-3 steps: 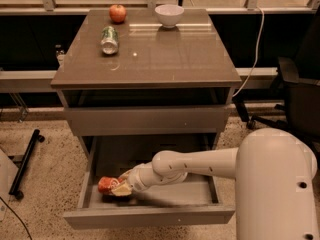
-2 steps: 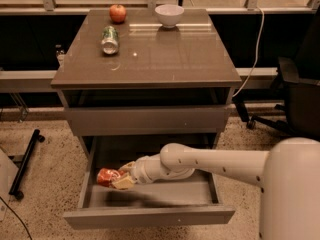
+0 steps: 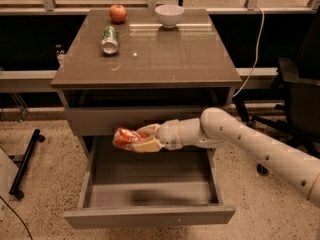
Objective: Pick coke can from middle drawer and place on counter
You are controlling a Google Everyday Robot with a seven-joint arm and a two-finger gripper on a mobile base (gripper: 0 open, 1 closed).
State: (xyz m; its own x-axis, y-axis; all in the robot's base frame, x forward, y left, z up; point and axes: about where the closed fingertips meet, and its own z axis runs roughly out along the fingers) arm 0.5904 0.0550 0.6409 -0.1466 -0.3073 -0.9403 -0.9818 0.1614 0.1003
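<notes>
Coke can (image 3: 126, 138) lies sideways — long axis left-right — clamped in jaws above open middle drawer (image 3: 150, 176).

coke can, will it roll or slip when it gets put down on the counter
Probably rolls if set down as held: the coke can lies sideways in the gripper, above the open middle drawer, and the counter looks glossy and smooth. Its round, slick wall may slip if the jaws loosen. Thin metal likely dents under a hard squeeze.
</notes>
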